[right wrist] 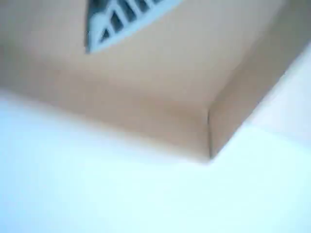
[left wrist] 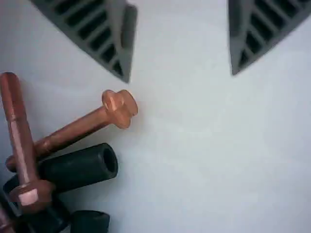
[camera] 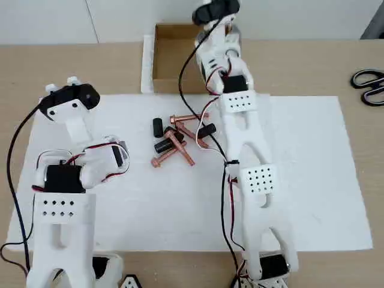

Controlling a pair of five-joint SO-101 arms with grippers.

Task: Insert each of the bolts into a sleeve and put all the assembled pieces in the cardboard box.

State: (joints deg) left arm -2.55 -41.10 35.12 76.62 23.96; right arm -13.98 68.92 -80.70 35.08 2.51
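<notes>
Several copper bolts (camera: 178, 143) and black sleeves (camera: 158, 127) lie in a loose pile on the white mat (camera: 312, 180), none joined that I can see. My left gripper (camera: 123, 155) sits just left of the pile. In the left wrist view it (left wrist: 180, 75) is open over bare mat, with a bolt (left wrist: 87, 124) and a sleeve (left wrist: 80, 167) close by. The right arm stretches far back, and its gripper (camera: 216, 12) hangs over the cardboard box (camera: 171, 57). The right wrist view shows an inner corner of the box (right wrist: 243, 97) with nothing lying in it.
Scissors (camera: 369, 84) lie on the wooden table at the far right. A white foam strip (camera: 147, 63) stands against the box's left side. The right arm's black cable (camera: 222, 162) runs past the right side of the pile.
</notes>
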